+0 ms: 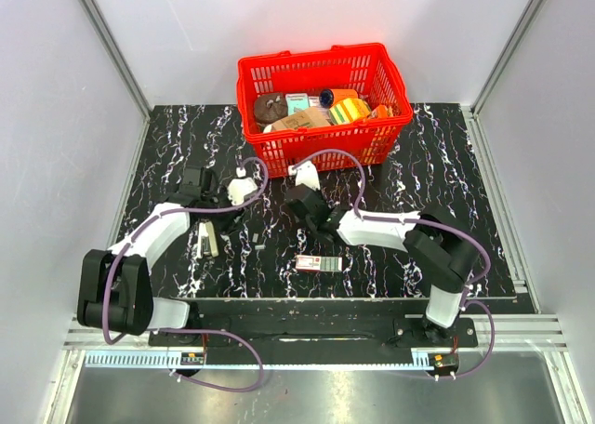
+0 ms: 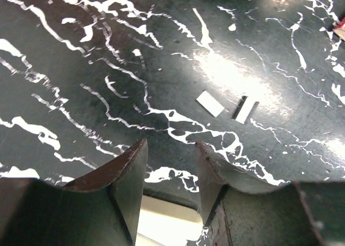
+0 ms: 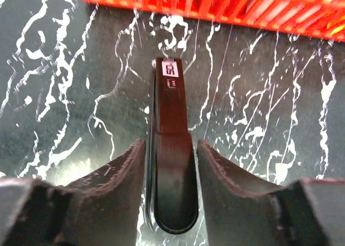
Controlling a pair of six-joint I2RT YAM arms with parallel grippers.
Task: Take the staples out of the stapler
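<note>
Near the middle of the surface (image 1: 437,164), just in front of the red basket (image 1: 311,54), the right hand (image 3: 171,143) is gripping the black stapler (image 3: 171,89). Its two fingers (image 3: 118,170) are pressing against the stapler's long sides. The stapler's rounded end is sitting between them, and the end with the white label is pointing toward the basket wall. Whether the stapler is resting on the surface or hanging just above it, I cannot tell.

Over on the left side, the left hand (image 2: 171,149) is hovering low with its fingers parted and nothing between them. A cream and black object (image 1: 206,240) is lying just beside it, and it is showing as a pale edge at the bottom of the left wrist view.

Ahead of the left hand, two short staple pieces are lying flat on the dark marbled surface, close to each other but not touching. They are a pale strip (image 2: 210,103) and a second strip (image 2: 245,109) that is casting a dark shadow along one side.

Between the two arms, a small box (image 1: 319,263) with red and white print is lying toward the near edge, apart from both hands. The basket is holding an assortment of packages.
</note>
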